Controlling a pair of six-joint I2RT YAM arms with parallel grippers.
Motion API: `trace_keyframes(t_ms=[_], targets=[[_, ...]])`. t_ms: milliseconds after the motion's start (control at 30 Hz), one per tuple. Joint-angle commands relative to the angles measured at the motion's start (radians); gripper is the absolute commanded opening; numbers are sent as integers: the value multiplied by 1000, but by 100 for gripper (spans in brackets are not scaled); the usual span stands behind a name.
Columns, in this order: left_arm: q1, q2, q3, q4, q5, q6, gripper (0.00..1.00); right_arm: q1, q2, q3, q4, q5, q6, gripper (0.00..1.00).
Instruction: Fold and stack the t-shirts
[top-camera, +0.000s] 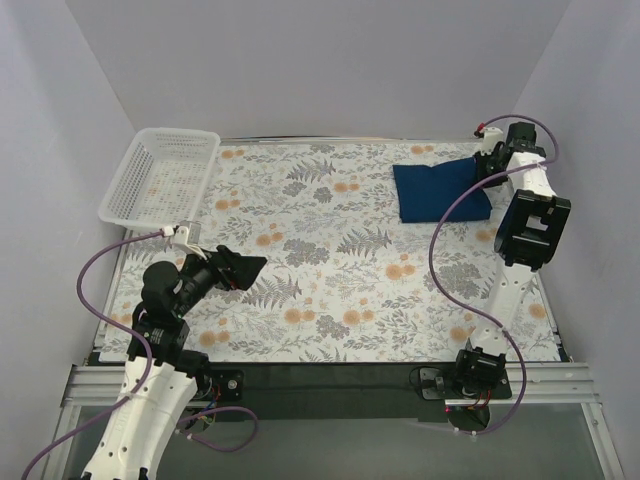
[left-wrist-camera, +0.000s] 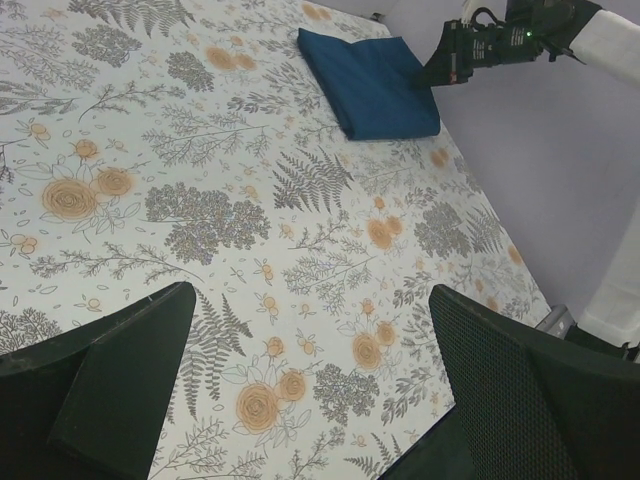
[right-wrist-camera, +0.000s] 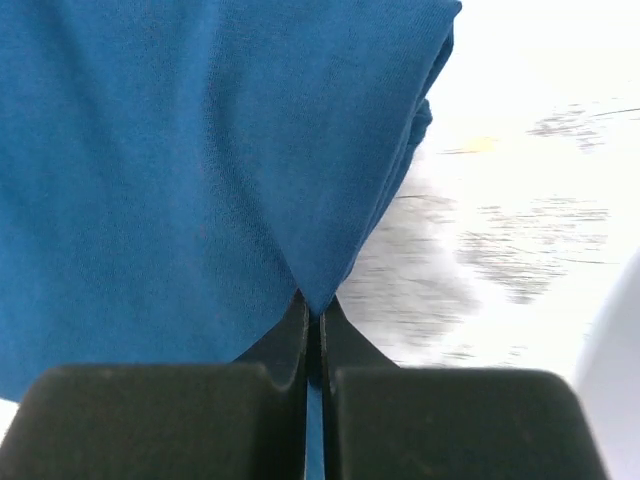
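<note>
A folded dark blue t-shirt lies at the far right of the floral table; it also shows in the left wrist view as the t-shirt and fills the right wrist view as the t-shirt. My right gripper is at the shirt's right edge, and its jaws are shut on a pinch of the blue cloth. My left gripper hovers over the left part of the table, far from the shirt, with its fingers wide open and nothing between them.
A white lattice basket stands at the far left corner. The floral table cover spreads between the arms. Pale walls close in the left, back and right sides. The right arm's cable loops over the table's right part.
</note>
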Motion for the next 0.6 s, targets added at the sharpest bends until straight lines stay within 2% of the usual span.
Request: trace_keyframes(t_ms=[0,33,67,167,267,433,500,533,567], targets=[[5,13,-4,-3,25,-1,97,-8,48,144,-40,116,-115,1],[5,16,-4,-3,26,-2,97,-11,61,164,-49,144,-121,3],[5,20,-4,-1,34,-2,97,-10,76,179,-49,158,-129,18],[5,22,1,-3,39,-1,96,-11,84,213,-43,201,-126,39],[5,16,-2,-3,39,-2,96,-10,47,221,-14,234,-114,51],[5,20,13,-1,26,10,96,-2,-68,173,18,248,-130,56],[5,24,25,9,16,24,97,3,-166,75,2,201,-150,56],[5,34,28,15,9,27,98,6,-209,31,-8,111,-193,57],[5,43,33,20,-3,31,98,10,-309,-94,-11,63,-207,59]])
